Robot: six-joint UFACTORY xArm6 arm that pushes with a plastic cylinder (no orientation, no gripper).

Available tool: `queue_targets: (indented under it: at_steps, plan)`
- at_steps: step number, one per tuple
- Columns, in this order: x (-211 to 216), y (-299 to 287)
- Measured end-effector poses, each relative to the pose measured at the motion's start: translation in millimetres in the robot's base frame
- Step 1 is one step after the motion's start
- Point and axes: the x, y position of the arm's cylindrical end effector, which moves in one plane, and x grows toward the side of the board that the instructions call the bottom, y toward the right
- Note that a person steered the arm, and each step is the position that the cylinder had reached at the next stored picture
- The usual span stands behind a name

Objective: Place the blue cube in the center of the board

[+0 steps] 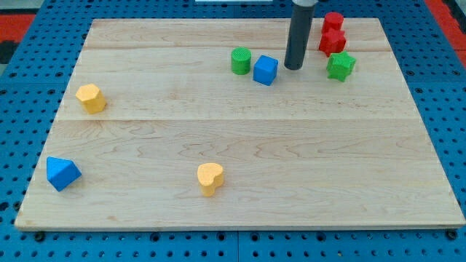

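The blue cube sits on the wooden board in the upper middle, right of centre. A green cylinder stands just to its left, a small gap between them. My tip is on the board just to the right of the blue cube, close to it but apart. The rod rises straight up out of the view's top.
A green star-shaped block lies right of my tip. Two red blocks stand near the top right. A yellow block is at the left, a yellow heart at the lower middle, a blue triangular block at the lower left.
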Motion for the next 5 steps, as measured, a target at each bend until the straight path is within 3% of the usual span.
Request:
queue_targets:
  at_steps: [1,2,4,5]
  plan:
    - [7,-64]
    - [43,-86]
    - [96,-27]
    - [133,-33]
